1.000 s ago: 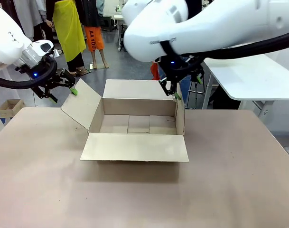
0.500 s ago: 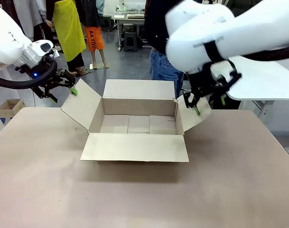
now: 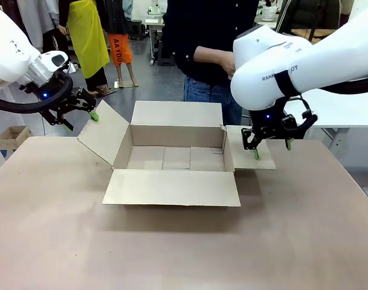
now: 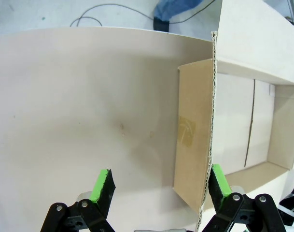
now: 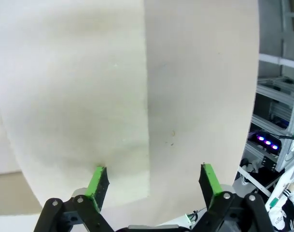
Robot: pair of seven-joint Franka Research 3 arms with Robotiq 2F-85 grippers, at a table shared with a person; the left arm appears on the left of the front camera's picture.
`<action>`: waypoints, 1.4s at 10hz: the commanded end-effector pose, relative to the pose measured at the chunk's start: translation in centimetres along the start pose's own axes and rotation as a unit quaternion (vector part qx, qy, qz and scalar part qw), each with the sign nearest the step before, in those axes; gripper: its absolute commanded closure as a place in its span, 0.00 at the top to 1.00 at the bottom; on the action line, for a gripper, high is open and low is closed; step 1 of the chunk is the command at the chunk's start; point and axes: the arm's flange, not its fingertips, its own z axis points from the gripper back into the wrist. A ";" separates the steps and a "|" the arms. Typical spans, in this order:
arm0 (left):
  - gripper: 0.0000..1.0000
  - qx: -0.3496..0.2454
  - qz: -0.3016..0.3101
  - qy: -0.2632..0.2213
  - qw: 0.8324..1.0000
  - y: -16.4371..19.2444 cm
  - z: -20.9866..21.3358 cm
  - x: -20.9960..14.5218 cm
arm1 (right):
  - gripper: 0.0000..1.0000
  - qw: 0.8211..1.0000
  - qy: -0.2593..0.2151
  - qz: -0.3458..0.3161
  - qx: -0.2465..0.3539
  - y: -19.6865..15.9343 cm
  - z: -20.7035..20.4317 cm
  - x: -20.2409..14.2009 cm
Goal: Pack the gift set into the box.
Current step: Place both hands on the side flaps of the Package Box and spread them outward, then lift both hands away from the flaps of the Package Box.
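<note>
The large brown carton [image 3: 171, 158] stands open and bare inside at the table's middle. Its left flap [image 3: 104, 133] slants upward, and its right flap [image 3: 251, 148] lies flat outward. My left gripper [image 3: 81, 119] is open beside the left flap's top edge. In the left wrist view that flap's corrugated edge [image 4: 210, 121] runs between the fingers of the left gripper [image 4: 160, 186], close to the right pad [image 4: 219, 180]. My right gripper [image 3: 272, 149] hangs open just above the flattened right flap [image 5: 89, 96], with the right gripper [image 5: 153, 181] holding nothing. The gift set is out of view.
A person in a dark top and jeans [image 3: 211, 42] stands at the far side behind the carton, hands together. A white side table [image 3: 329, 96] is at the back right. A tiny brown cardboard box [image 3: 11, 136] sits off the table's left edge.
My right arm swung from the carton's back right corner out to the right and down, and the right flap went from upright to flat. The left arm stayed still.
</note>
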 end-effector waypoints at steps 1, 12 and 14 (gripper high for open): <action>1.00 0.006 0.005 -0.002 1.000 -0.1 0.1 0.0 | 1.00 1.000 -0.002 0.006 -0.013 0.0 1.1 0.1; 1.00 0.006 0.005 -0.002 1.000 -0.1 0.1 0.0 | 1.00 1.000 -0.002 0.006 -0.013 0.0 1.1 0.1; 1.00 0.006 0.005 -0.002 1.000 -0.1 0.1 0.0 | 1.00 1.000 -0.002 0.006 -0.013 0.0 1.1 0.1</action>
